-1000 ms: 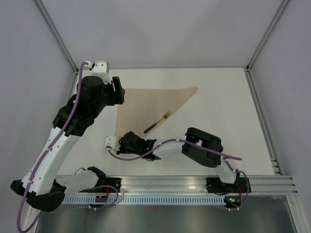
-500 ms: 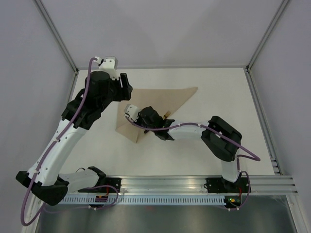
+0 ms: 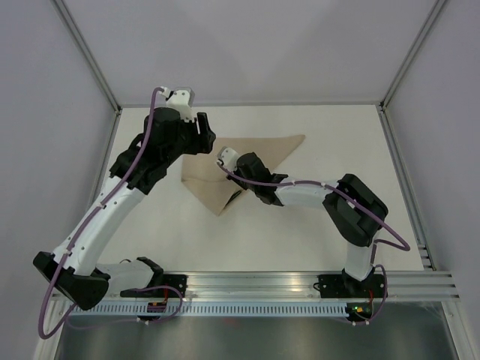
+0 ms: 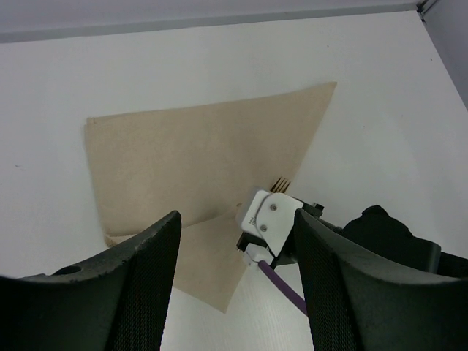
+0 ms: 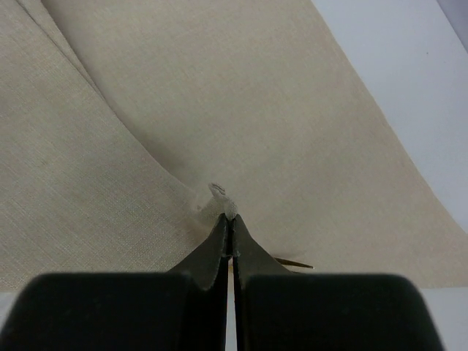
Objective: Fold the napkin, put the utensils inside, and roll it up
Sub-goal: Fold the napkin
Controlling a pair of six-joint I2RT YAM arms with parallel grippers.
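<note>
The beige napkin (image 3: 262, 150) lies on the white table, folded into a triangle, and also shows in the left wrist view (image 4: 190, 153) and right wrist view (image 5: 256, 110). My right gripper (image 3: 223, 158) is shut on a napkin corner (image 5: 223, 199) and holds that flap lifted over the cloth's middle. The fork is mostly hidden under the flap. Its tines (image 4: 281, 183) peek out beside the right gripper (image 4: 269, 219), and its dark handle end (image 3: 234, 197) shows at the fold. My left gripper (image 3: 199, 135) is open and empty, hovering above the napkin's back left part.
The metal frame posts and rails (image 3: 401, 161) border the white table (image 3: 337, 135) on both sides. The right arm's elbow (image 3: 358, 210) stretches across the table's near right part. The purple cable (image 4: 281, 285) runs along the right wrist.
My right gripper has carried the napkin's near left corner up and back towards the middle, folding the flap over the fork. My left arm has swung back and to the right.
</note>
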